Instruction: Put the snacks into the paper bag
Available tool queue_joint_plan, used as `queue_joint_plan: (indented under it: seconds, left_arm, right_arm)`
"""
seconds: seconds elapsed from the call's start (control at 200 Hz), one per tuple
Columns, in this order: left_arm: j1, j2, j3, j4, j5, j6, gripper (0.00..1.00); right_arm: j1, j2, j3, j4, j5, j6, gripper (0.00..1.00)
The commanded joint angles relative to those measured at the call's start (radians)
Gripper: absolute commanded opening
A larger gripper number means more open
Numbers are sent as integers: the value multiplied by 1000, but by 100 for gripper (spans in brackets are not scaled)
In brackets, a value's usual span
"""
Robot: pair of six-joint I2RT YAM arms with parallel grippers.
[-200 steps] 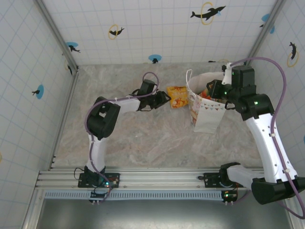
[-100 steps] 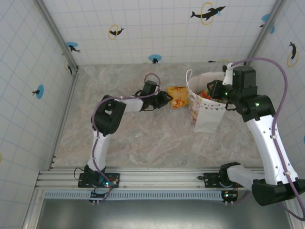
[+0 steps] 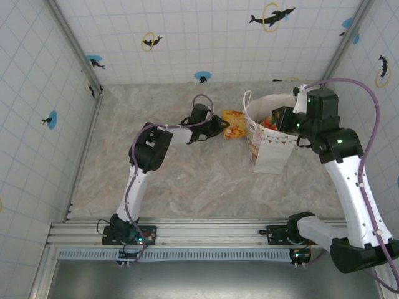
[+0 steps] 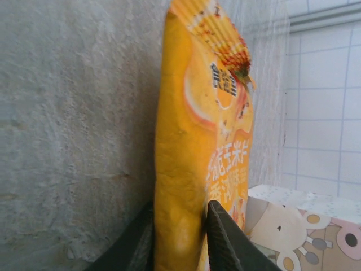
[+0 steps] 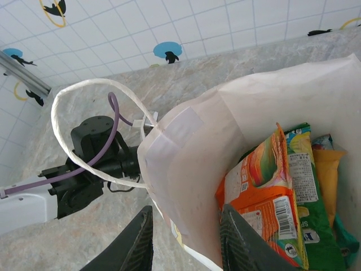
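Top: left gripper [image 3: 219, 126] tips hard to make out against orange packet [image 3: 234, 123], mid-frame, just left of paper bag [image 3: 271, 149]. Arm is stretched further right than a second ago.
Left wrist: fingers clenched on the orange packet, its bottom cut off.
Right wrist: right gripper [image 5: 186, 240] is part open above the bag; snacks [image 5: 282, 192] inside, lower right.

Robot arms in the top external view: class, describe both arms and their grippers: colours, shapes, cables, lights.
The left arm and right arm have smooth white links joined by bulky black joints, on black bases. A lilac cable loops along each. Small green lights glow on the right arm and the bases. The left gripper and right gripper have dark, flat, tapering fingers.
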Motion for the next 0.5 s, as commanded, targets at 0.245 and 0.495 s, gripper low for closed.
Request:
queue_joint_plan:
  seconds: [0.245, 0.495]
  left_arm:
    - [5, -196, -86, -113, -39, 175, 0]
    - [23, -437, -242, -195, -69, 303, 0]
  right_arm:
    - [6, -61, -74, 99, -25, -5, 33]
    - [32, -85, -124, 181, -64, 5, 33]
